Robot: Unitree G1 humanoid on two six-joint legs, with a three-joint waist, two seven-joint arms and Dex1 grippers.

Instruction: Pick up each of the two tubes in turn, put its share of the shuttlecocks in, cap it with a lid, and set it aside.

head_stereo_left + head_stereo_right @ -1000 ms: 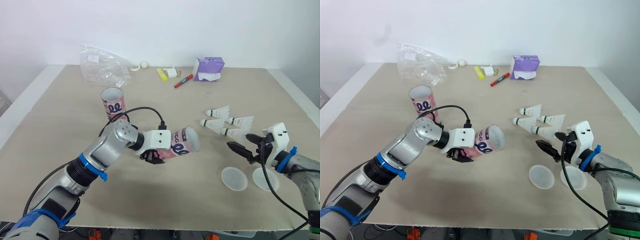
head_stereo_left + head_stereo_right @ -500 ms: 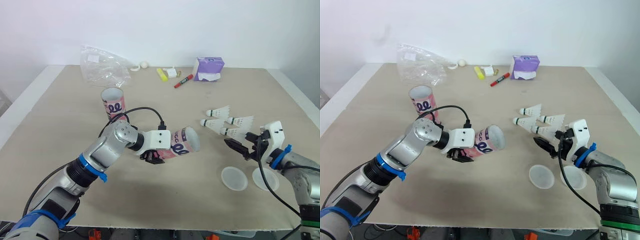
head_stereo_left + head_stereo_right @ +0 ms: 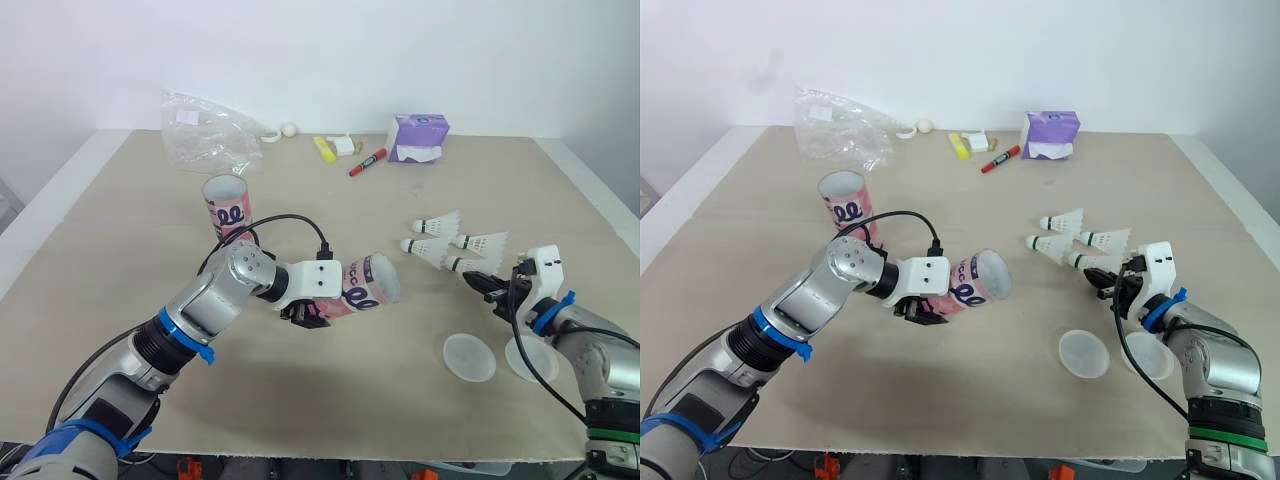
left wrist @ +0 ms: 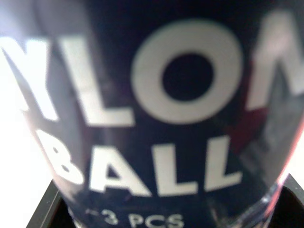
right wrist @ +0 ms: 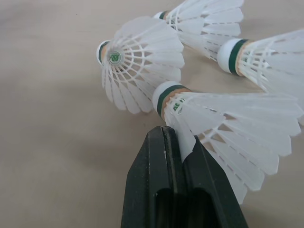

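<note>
My left gripper is shut on a pink tube, held on its side just above the table with its open mouth facing the right. In the left wrist view the tube's label is pressed close. A second pink tube stands upright farther back. Several white shuttlecocks lie in a cluster at the right. My right gripper is shut on the skirt edge of the nearest shuttlecock, which still rests on the table. Two clear lids lie near the front edge.
Along the back of the table lie a crumpled plastic bag, a small white ball, a yellow block, a red marker and a purple tissue pack.
My right gripper has moved forward to the nearest shuttlecock and gone from open to shut on its skirt. The left arm and its tube have not moved.
</note>
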